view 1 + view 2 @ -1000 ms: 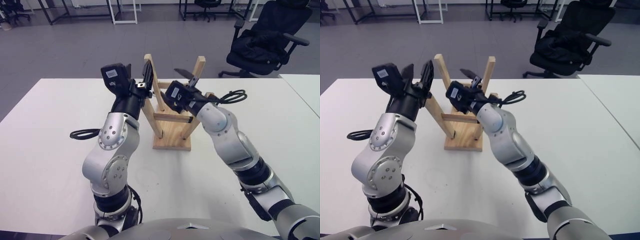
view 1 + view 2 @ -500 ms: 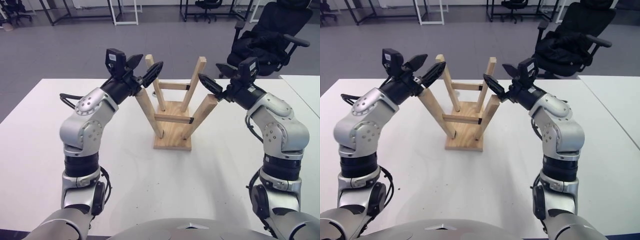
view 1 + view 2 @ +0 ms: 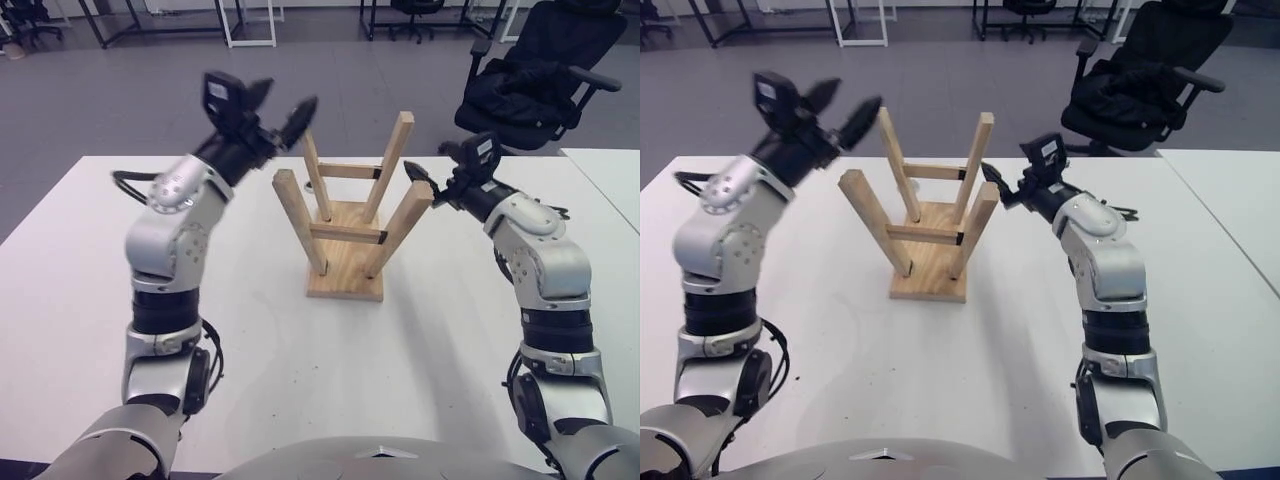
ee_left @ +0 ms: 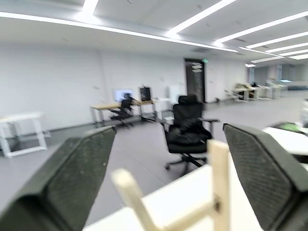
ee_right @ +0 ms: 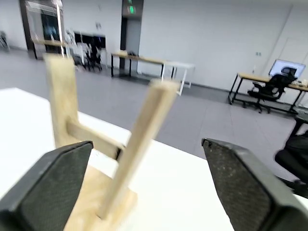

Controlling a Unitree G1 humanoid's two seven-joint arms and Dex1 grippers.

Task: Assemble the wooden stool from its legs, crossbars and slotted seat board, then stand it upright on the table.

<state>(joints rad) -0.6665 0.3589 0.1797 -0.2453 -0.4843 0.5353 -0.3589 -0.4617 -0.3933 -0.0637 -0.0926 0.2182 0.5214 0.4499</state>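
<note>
We see a bright, evenly lit room with the light coming from above: long ceiling strips (image 4: 197, 18) glow white in the left wrist view, washed out at their cores. The white surface (image 3: 80, 260) takes this light flatly and looks pale all over. The stool (image 3: 345, 280) throws only a faint, soft-edged shadow at its base. The left claw (image 3: 285, 100) looks smeared and streaky. In both wrist views the near fingers (image 4: 82, 178) and the wooden legs (image 5: 139, 149) appear soft.

Surroundings: grey floor (image 3: 400, 90).
Black office chair (image 3: 530, 85), dark cloth draped on it, far right; white desk frame (image 3: 227, 28) and black desk frame (image 3: 160, 36) at back; second white table (image 3: 605, 180) at right edge.
</note>
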